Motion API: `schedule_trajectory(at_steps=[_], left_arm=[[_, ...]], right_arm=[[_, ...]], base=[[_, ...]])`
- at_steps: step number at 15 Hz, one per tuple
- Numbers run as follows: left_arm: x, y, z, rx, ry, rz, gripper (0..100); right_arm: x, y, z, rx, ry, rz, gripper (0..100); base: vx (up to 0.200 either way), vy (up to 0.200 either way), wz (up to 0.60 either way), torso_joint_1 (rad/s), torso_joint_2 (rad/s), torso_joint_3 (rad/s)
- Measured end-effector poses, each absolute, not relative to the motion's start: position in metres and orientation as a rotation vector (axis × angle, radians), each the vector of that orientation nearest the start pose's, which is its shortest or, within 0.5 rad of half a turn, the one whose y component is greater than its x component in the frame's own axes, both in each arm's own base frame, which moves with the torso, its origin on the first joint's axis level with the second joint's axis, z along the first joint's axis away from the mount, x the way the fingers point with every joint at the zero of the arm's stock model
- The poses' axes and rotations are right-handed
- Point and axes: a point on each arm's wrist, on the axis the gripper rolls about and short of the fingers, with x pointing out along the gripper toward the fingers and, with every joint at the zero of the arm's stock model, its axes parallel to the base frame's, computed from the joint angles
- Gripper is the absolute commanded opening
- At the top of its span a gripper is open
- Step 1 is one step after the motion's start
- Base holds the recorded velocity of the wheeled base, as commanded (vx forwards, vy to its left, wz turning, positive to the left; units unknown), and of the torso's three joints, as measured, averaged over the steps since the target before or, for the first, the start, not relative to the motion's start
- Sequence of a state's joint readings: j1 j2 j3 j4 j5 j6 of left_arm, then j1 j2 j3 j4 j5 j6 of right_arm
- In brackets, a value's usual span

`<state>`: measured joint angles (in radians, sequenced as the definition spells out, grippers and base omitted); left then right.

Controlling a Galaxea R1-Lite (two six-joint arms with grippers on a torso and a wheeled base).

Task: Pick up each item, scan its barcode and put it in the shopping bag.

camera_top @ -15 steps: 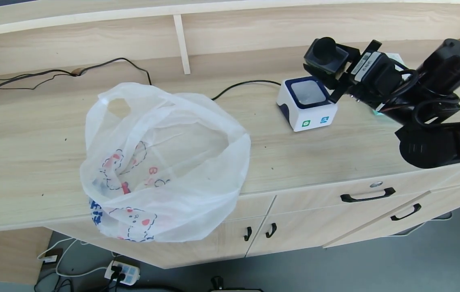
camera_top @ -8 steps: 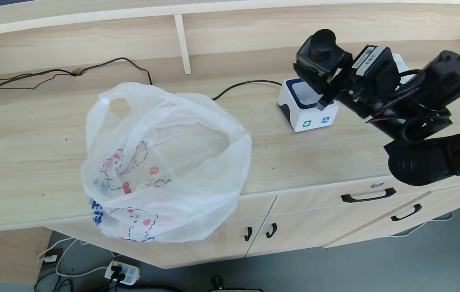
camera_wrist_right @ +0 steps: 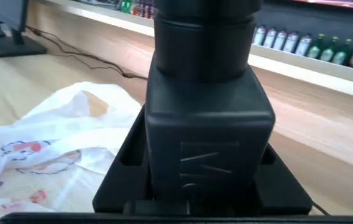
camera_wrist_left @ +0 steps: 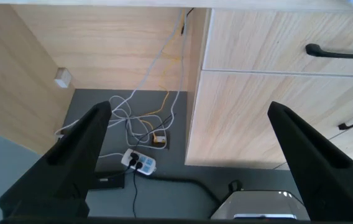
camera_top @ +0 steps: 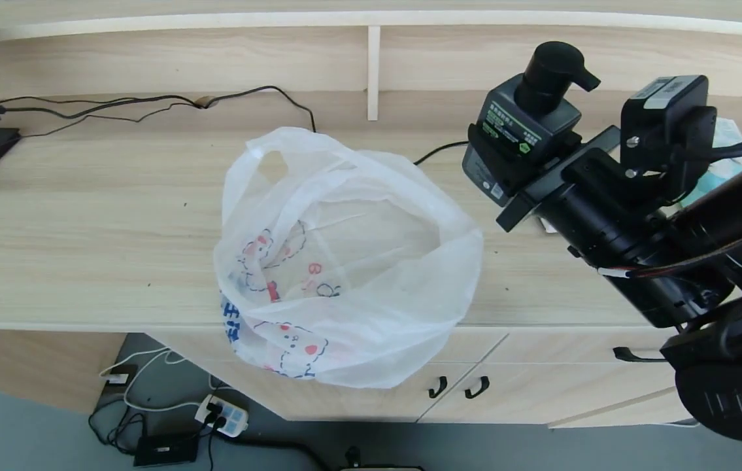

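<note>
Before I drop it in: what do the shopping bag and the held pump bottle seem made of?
Shopping bag: thin, soft plastic film, translucent white with printed cartoons; the counter shows through its crinkled folds.
Pump bottle: probably rigid plastic, matte black, with crisp square edges and a moulded pump head.

A shop checkout: wooden counter (camera_top: 83, 222), shopping bag (camera_top: 351, 275), shelved bottles (camera_wrist_right: 325, 48) behind.

A wooden counter (camera_top: 83, 216) is running below a shelf (camera_top: 214, 19); beyond the left fingers (camera_wrist_left: 71, 155), a power strip (camera_wrist_left: 140, 163) is lying on grey floor (camera_wrist_left: 171, 160).
</note>
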<state>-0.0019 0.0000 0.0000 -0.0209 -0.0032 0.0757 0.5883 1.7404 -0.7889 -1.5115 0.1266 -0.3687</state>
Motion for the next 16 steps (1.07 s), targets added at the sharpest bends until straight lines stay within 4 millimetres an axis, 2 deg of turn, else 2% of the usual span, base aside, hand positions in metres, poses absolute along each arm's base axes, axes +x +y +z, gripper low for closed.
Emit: schedule_trajectory(at_steps=[4,6,9,11,12,16], left_arm=[[-0.023,0.000,0.078,0.076,-0.021,-0.004,100],[-0.023,0.000,0.078,0.077,-0.021,-0.004,100],[-0.023,0.000,0.078,0.078,-0.021,-0.003,100],[-0.023,0.000,0.078,0.078,-0.023,-0.005,100],[-0.023,0.000,0.078,0.078,-0.023,-0.004,100],[-0.023,0.000,0.078,0.079,-0.023,-0.004,100]], right_arm=[[0.239,0.166,0.252,-0.212,-0.675,0.593,0],[0.236,0.164,0.240,-0.214,-0.624,0.606,0],[0.235,0.155,0.215,-0.173,-0.506,0.615,0],[0.243,0.139,0.211,-0.071,-0.449,0.568,0],[0.244,0.136,0.210,0.043,-0.412,0.583,0],[0.243,0.135,0.197,0.334,-0.275,0.643,0]], base=[[0.000,0.000,0.60,0.074,-0.13,-0.061],[0.000,0.000,0.60,0.071,-0.14,-0.066],[0.000,0.000,0.00,0.044,-0.07,-0.039],[0.000,0.000,0.00,0.000,0.00,0.000],[0.000,0.000,0.00,0.000,0.00,0.000],[0.000,0.000,0.00,0.000,0.00,0.000]])
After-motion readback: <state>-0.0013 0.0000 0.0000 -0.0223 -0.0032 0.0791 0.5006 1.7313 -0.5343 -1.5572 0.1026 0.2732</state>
